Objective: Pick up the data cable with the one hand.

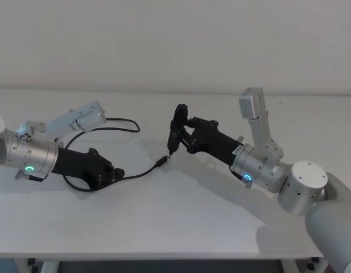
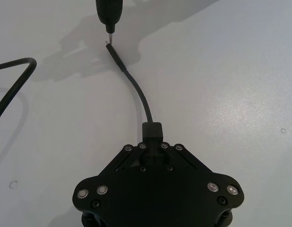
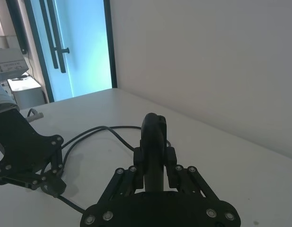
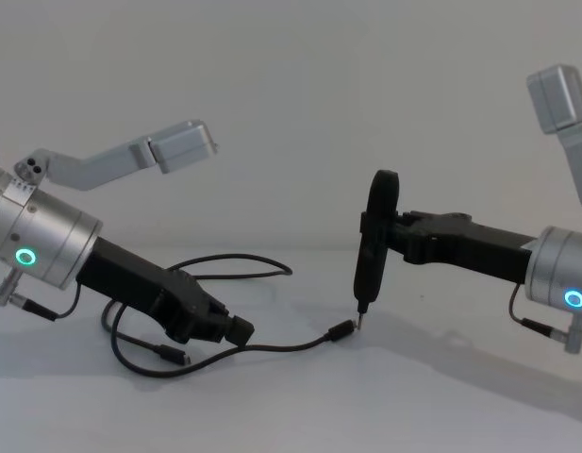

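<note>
The data cable (image 1: 139, 173) lies on the white table (image 1: 181, 210) in loose black loops (image 4: 224, 264). My left gripper (image 1: 111, 172) rests low on the table at the left, shut on the cable a short way behind one plug (image 2: 152, 130). From there the cable (image 2: 136, 90) runs out to its free end plug (image 4: 341, 330). My right gripper (image 1: 184, 136) reaches in from the right, shut on a black oblong piece (image 4: 374, 236) held upright. That piece's thin metal pin (image 2: 109, 35) hovers just above the free plug.
The left arm's grey link (image 1: 78, 119) rises behind the cable loops. A second plug (image 4: 174, 356) lies under the left arm. The right arm's grey link (image 1: 256, 114) stands at the back right. A wall borders the table's far edge.
</note>
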